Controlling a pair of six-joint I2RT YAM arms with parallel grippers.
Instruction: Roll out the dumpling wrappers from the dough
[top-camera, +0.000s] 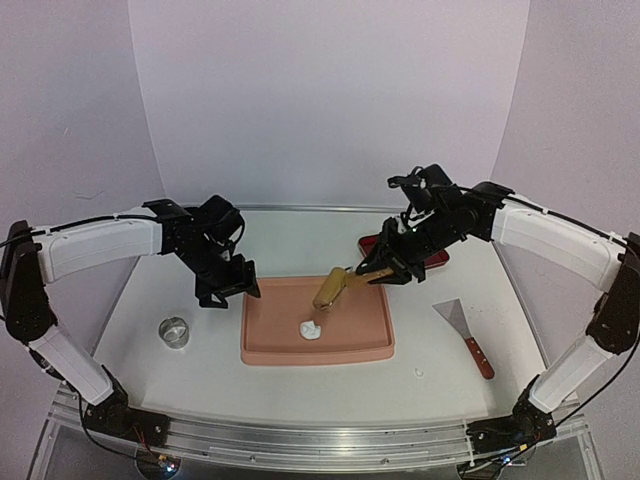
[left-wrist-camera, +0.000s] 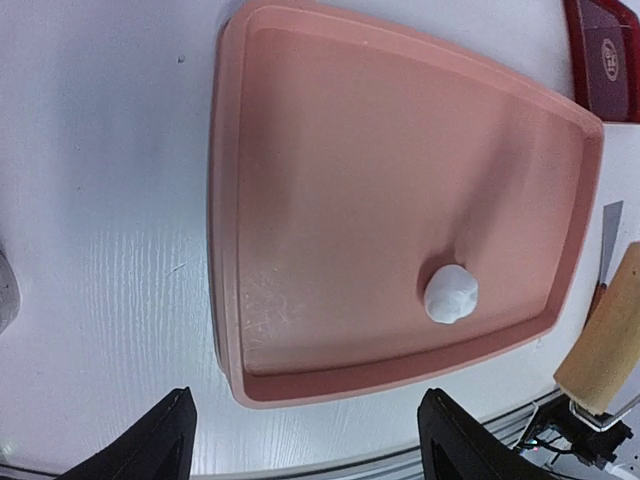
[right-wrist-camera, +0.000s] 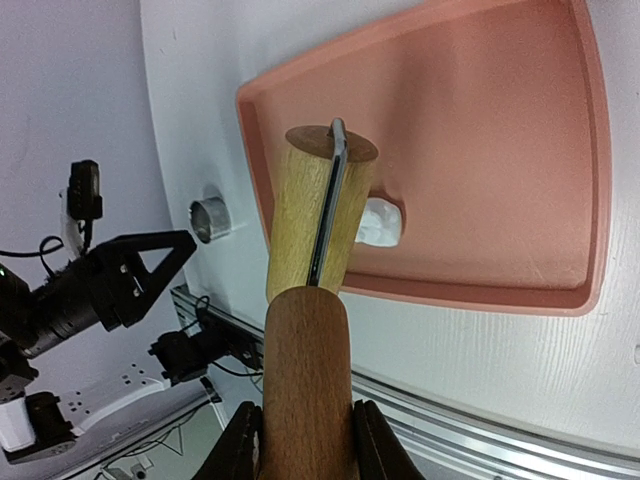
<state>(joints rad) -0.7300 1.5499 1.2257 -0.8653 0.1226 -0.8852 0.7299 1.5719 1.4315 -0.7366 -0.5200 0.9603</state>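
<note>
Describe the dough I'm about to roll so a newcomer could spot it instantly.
Find the shallow pink rectangular tray in the middle of the white table. The small soft white dough lump sits on its floor, near the front rim. It alone lies inside the tray; the light wooden rolling pin hangs over the tray.

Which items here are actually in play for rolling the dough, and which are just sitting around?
In play: small white dough lump; wooden rolling pin; pink rectangular tray.
Lying about: small metal ring; steel scraper with wooden handle; dark red flat object at the back.
</note>
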